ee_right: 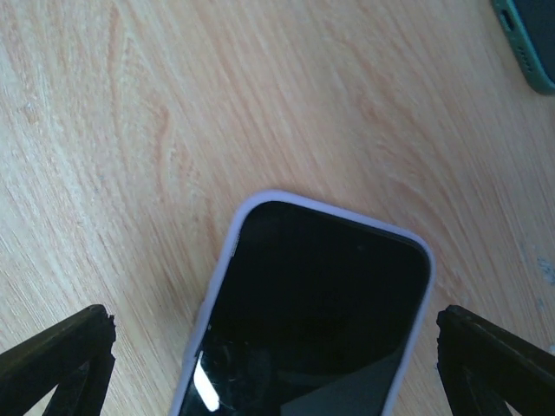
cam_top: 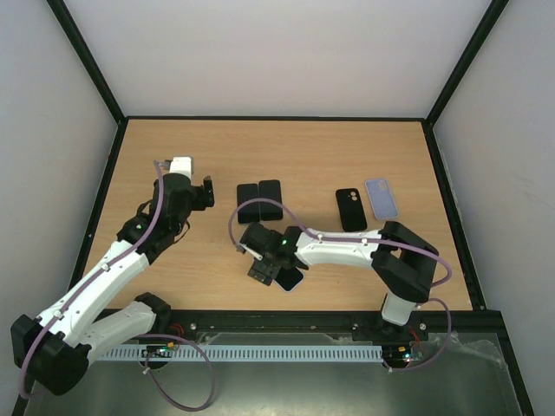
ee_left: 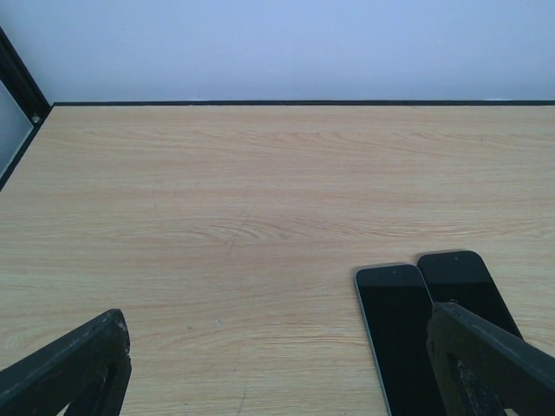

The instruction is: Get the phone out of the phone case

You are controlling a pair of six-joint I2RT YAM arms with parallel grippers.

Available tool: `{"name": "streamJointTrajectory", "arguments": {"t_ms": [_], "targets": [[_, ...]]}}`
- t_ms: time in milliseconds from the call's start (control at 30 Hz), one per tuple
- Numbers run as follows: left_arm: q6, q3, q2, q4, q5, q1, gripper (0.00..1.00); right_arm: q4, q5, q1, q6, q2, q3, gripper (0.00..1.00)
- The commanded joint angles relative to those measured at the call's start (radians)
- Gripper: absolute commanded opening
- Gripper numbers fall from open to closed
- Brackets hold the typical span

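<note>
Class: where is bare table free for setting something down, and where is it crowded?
Free: the far strip of table beyond the two black phones, dark case and lilac case. Crowded: near middle, around the right gripper and cased phone.

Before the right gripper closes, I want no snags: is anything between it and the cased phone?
Nothing visible. The right gripper hangs open straight over the cased phone, with only table showing beside it. A dark device lies apart at the wrist view's top-right corner.
</note>
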Motion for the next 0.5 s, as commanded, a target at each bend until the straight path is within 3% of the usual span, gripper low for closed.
{"name": "streamJointTrajectory", "arguments": {"t_ms": [0, 467], "targets": [[0.013, 0.018, -0.012, -0.002, -0.013, 0.012, 0.92, 0.016, 0.195, 0.06, 0.003, 0.039, 0.022, 0.98], [0.011, 0.018, -0.013, 0.0, 0.021, 0.028, 0.92, -0.047, 0.318, 0.049, -0.063, -0.02, -0.102, 0.97]]}}
